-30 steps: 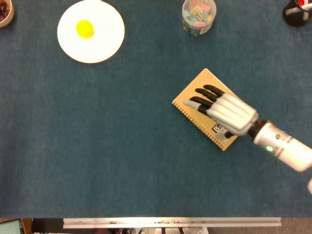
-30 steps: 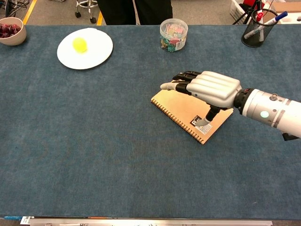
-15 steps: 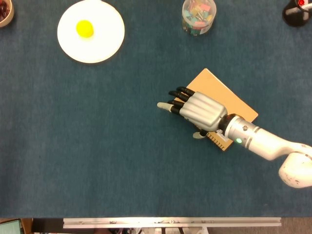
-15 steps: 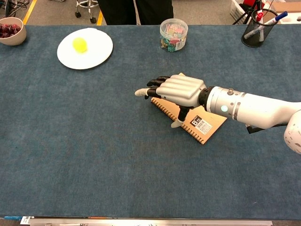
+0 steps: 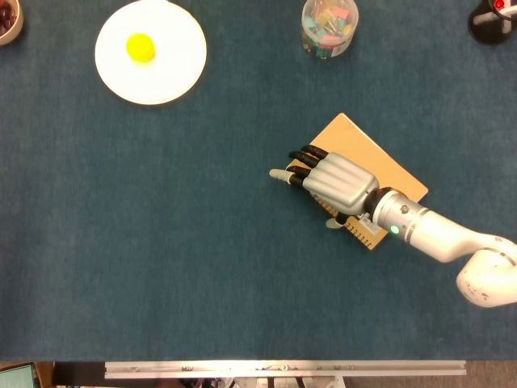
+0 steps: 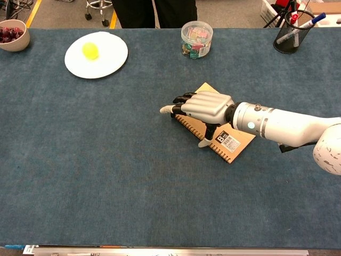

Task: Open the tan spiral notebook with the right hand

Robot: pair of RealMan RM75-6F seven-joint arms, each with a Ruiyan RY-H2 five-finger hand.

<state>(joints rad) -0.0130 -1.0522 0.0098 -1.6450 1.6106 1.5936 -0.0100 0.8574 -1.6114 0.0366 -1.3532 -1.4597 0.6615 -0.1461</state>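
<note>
Notebook closed, under right hand, fingertips past spiral edge

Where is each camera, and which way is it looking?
Head view: sits high above the table and looks straight down; it shows the right hand and forearm over the notebook.
Chest view: sits lower at the table's near edge and looks forward across it to the floor beyond; it shows the same hand and more of the arm.
Both share the notebook, plate and clip jar.
</note>
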